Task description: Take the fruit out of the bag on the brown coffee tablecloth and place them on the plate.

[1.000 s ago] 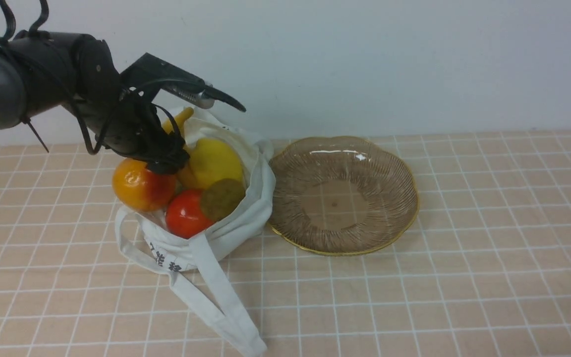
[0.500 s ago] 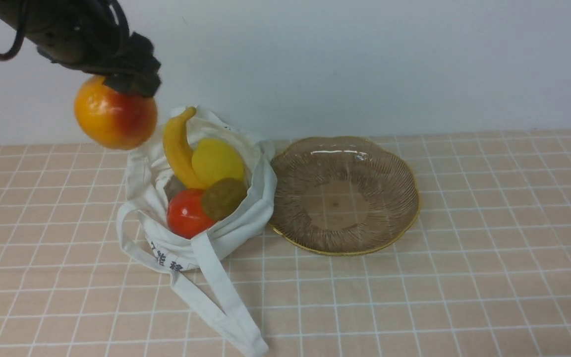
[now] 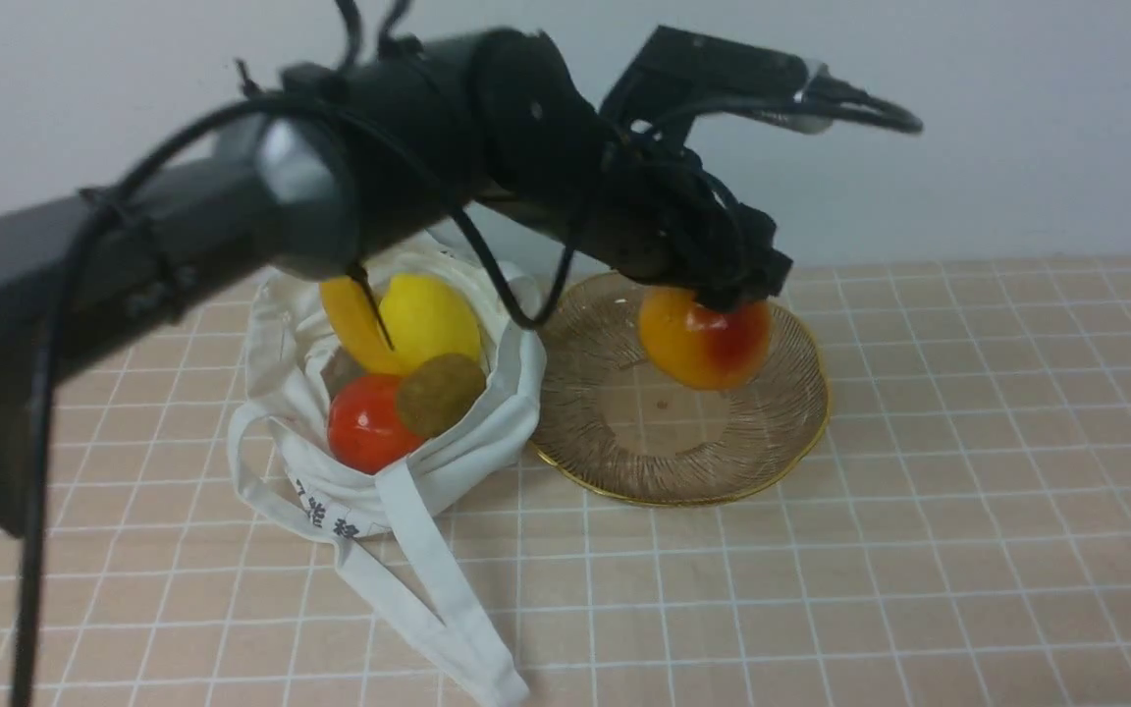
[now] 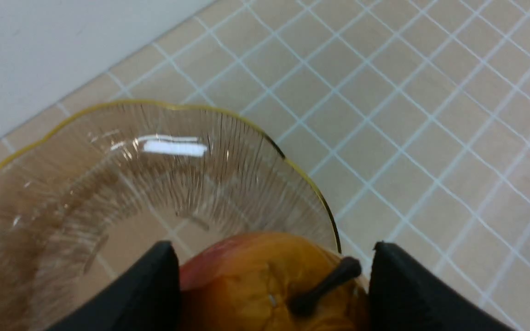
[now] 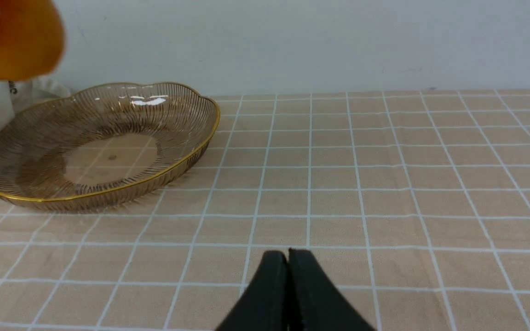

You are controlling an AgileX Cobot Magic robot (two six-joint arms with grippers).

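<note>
Orange-red fruit (image 3: 701,344): gripped above the plate's far, right-hand part, well short of the tablecloth's near edge; glossy and rounded, so probably slippery, likely firm; best pinched across its widest sides, as now.
Left pincer (image 4: 274,276): its fingers clamped on opposite sides of that fruit, the stem between them.
Right pincer (image 5: 288,257): fingertips together, nothing between them.
Plate (image 3: 801,457): toward the tablecloth's far edge, bare inside; looks like thin ribbed glass, likely fragile, so the fruit wants a low, gentle release.
Bag (image 3: 487,462): just beside the plate, toward the cloth's far left corner; soft and floppy, apt to drag if a finger snags its rim.
Banana (image 3: 357,324): in the bag; slim and curved, probably easiest across its middle.
Lemon (image 3: 430,319): beside the banana; smooth, best taken across its narrower width.
Red fruit (image 3: 369,422): at the bag's near side; shiny, likely to roll from an off-centre pinch.
Kiwi (image 3: 441,395): touching the red fruit; duller skin, perhaps better grip, small enough to span easily.
Tablecloth (image 3: 919,589): lies flat under plate and bag.
</note>
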